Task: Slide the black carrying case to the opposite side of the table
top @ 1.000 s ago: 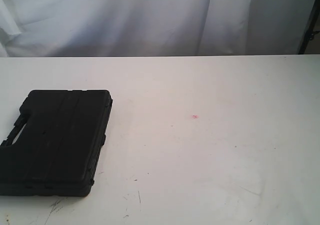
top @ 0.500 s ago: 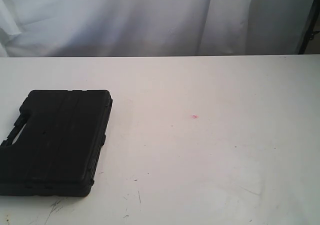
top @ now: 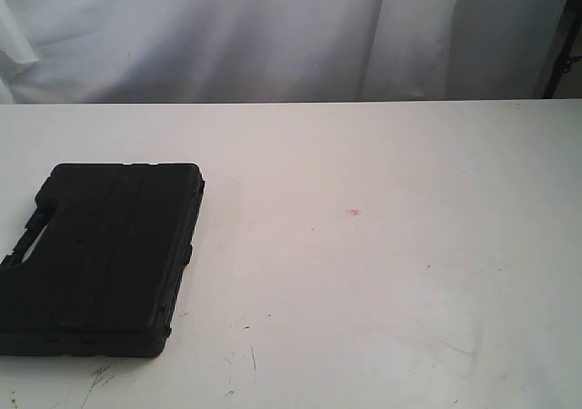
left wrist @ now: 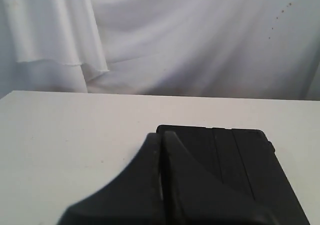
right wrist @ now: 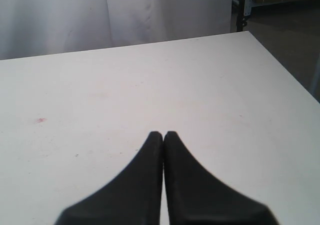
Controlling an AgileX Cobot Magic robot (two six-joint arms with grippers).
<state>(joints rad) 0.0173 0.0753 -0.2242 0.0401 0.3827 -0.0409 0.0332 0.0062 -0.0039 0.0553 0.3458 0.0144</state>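
Observation:
The black carrying case (top: 100, 256) lies flat at the left edge of the white table (top: 382, 282), its handle cutout toward the left. Neither arm shows in the exterior view. In the left wrist view my left gripper (left wrist: 162, 135) is shut with nothing in it, raised just short of the near side of the case (left wrist: 235, 160). My right gripper (right wrist: 163, 134) is shut and empty too, over bare tabletop (right wrist: 150, 85) far from the case.
A tiny red spot (top: 354, 213) marks the middle of the table; the same red spot (right wrist: 40, 120) shows in the right wrist view. Dark scuff marks (top: 245, 354) lie near the front edge. White curtain (top: 273, 27) hangs behind. The table's right edge (right wrist: 280, 65) drops to a dark floor.

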